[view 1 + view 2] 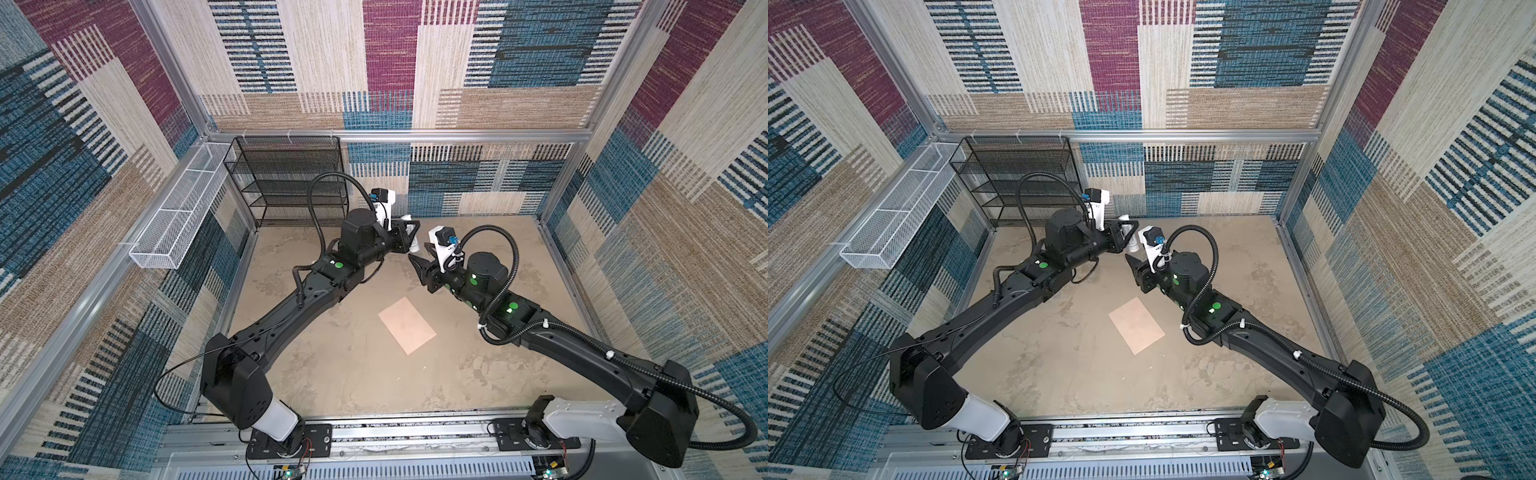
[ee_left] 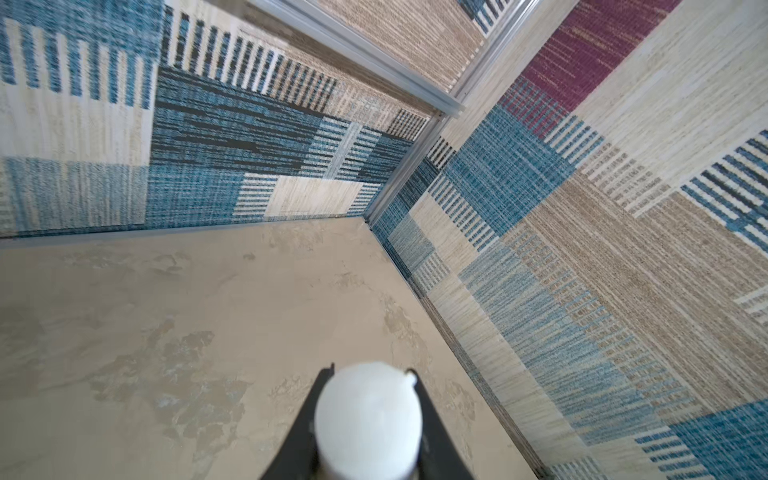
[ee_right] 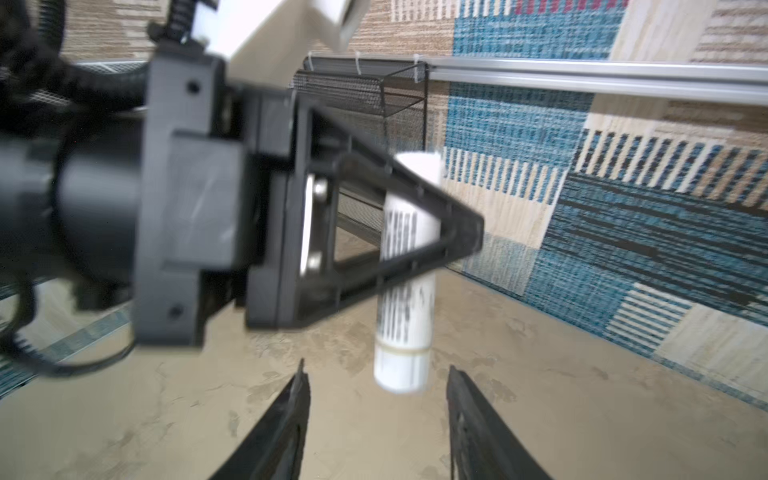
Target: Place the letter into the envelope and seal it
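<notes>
Roughly at the middle of the table (image 1: 357, 374), a little toward the edge where the 2 arms are mounted, the envelope (image 1: 407, 325) lies flat with a plain peach face up. It is turned at an angle to the table's edges and nothing touches it; both top views show it the same way (image 1: 1137, 325). Up above the table, further toward the far edge and near its mid-width, the left fingers (image 3: 415, 253) are closed on a white tube (image 3: 403, 332). They hold it upright, with its printed label blurred and unreadable. From the left wrist view only the tube's round white end (image 2: 368, 419) shows, with a dark finger pressed in on each side. The right fingers (image 3: 465, 415) stand well apart and grip nothing. In the right wrist view the tube's lower end sits in the gap between their tips, with bare table showing on either side of it. In both top views the 2 sets of fingers are just beside each other, well apart from the envelope. A black mesh rack (image 1: 291, 183) stands at the far left corner of the table, and a white wire basket (image 1: 183, 216) hangs on the wall beside it.
</notes>
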`<action>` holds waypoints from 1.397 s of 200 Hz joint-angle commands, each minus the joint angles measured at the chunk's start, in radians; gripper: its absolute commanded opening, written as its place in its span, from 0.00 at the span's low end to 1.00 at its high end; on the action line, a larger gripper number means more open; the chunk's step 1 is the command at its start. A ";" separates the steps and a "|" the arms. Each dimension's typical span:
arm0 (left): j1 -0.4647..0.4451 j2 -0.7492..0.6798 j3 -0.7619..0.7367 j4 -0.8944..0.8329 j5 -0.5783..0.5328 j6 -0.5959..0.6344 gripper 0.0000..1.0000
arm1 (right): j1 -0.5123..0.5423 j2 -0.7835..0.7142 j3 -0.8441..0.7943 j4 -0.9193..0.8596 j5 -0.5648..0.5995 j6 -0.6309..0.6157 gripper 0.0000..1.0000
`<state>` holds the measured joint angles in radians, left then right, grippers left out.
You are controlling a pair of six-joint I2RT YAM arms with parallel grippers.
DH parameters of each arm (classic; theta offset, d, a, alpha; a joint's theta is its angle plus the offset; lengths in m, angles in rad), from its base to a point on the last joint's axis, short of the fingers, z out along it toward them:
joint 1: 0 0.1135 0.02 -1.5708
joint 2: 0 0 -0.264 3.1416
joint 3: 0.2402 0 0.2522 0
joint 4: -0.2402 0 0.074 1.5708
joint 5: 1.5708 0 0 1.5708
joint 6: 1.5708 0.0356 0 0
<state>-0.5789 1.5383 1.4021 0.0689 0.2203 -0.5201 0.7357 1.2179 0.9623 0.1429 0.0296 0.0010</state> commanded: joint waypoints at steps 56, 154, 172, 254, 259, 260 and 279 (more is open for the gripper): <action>0.109 0.003 -0.064 0.332 0.537 -0.156 0.00 | -0.147 -0.090 -0.108 0.211 -0.566 0.222 0.55; 0.109 -0.017 -0.125 0.520 0.678 -0.231 0.00 | -0.191 -0.007 -0.044 0.280 -0.678 0.301 0.51; 0.108 -0.021 -0.127 0.528 0.682 -0.237 0.00 | -0.197 -0.003 -0.037 0.253 -0.659 0.295 0.52; 0.106 -0.020 -0.129 0.533 0.691 -0.241 0.00 | -0.214 -0.001 -0.025 0.229 -0.675 0.292 0.51; 0.106 -0.017 -0.128 0.533 0.692 -0.242 0.00 | -0.214 0.000 -0.024 0.233 -0.679 0.293 0.50; 0.106 -0.017 -0.127 0.533 0.691 -0.242 0.00 | -0.214 0.001 -0.023 0.233 -0.680 0.294 0.50; 0.103 -0.011 -0.124 0.533 0.695 -0.249 0.00 | -0.214 0.013 -0.016 0.244 -0.705 0.298 0.47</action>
<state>-0.4736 1.5204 1.2724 0.5499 0.8967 -0.7502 0.5220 1.2179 0.9325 0.3542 -0.6361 0.2829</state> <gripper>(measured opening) 0.279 0.485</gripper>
